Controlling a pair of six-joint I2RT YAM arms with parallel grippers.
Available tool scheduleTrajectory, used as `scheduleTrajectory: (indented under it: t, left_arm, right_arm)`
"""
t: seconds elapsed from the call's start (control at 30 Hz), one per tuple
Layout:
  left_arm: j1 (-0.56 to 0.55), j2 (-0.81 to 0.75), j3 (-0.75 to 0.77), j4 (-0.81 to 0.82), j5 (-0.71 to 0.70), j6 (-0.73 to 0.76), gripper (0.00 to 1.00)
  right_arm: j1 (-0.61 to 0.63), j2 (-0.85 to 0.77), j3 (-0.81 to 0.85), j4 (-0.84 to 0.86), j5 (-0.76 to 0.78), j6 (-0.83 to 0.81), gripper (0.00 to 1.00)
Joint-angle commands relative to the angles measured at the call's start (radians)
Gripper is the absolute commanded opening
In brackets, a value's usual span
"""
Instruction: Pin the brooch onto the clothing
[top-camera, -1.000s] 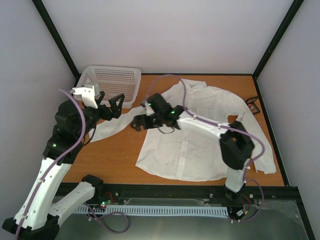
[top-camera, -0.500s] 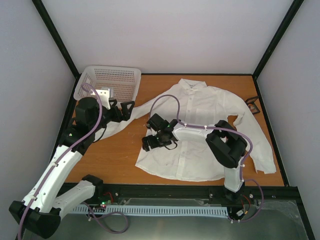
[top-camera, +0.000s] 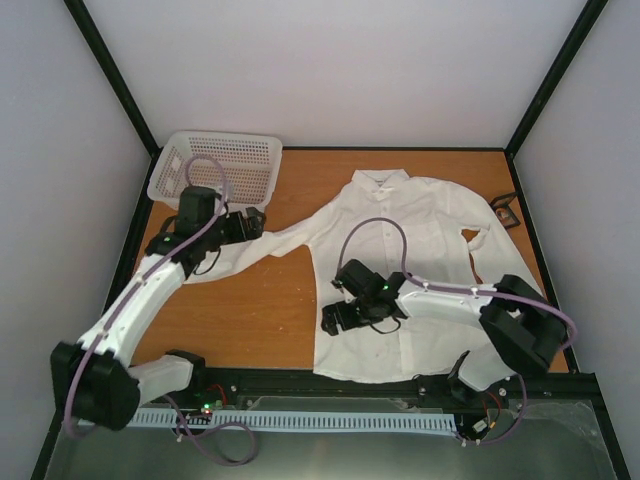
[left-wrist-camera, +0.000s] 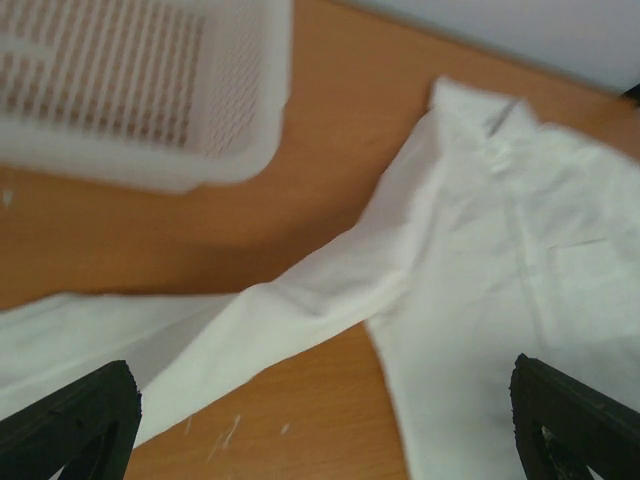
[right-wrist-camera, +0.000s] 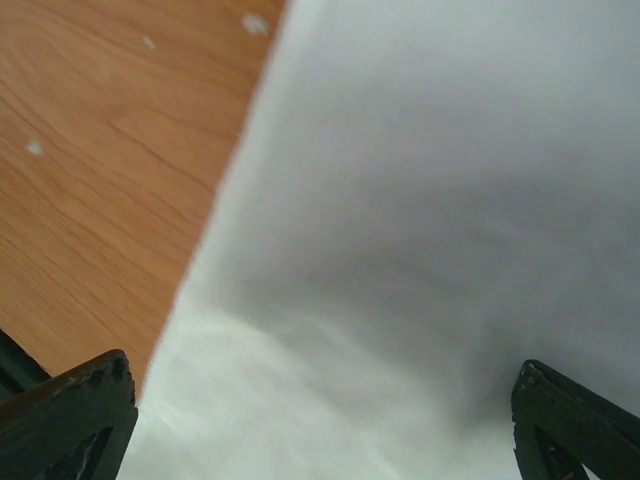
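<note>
The white shirt (top-camera: 430, 240) lies flat on the wooden table, collar to the far side, and its left sleeve (top-camera: 285, 238) stretches left. My left gripper (top-camera: 252, 222) is open and empty well above that sleeve, which also shows in the left wrist view (left-wrist-camera: 300, 310). My right gripper (top-camera: 333, 320) is open and empty, low over the shirt's near left edge. The right wrist view shows plain white cloth (right-wrist-camera: 430, 200) between the wide-apart fingers. The brooch is not in view.
A white perforated basket (top-camera: 228, 137) stands at the far left corner and also shows in the left wrist view (left-wrist-camera: 150, 165). A small black open-frame cube (top-camera: 505, 210) sits at the right edge by the shirt's other sleeve. Bare table (top-camera: 260, 310) lies left of the shirt.
The right gripper has drawn back towards the near edge along the shirt's left side. The shirt body has shifted right and lies straighter. The left arm has lowered towards the sleeve.
</note>
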Motion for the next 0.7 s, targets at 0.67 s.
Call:
scheduleTrajectory:
  t: [0.67]
  left_arm:
    - [0.027, 0.445, -0.068, -0.071, -0.187, 0.093, 0.86]
  right_arm:
    - [-0.060, -0.112, 0.148, -0.052, 0.090, -0.066, 1.00]
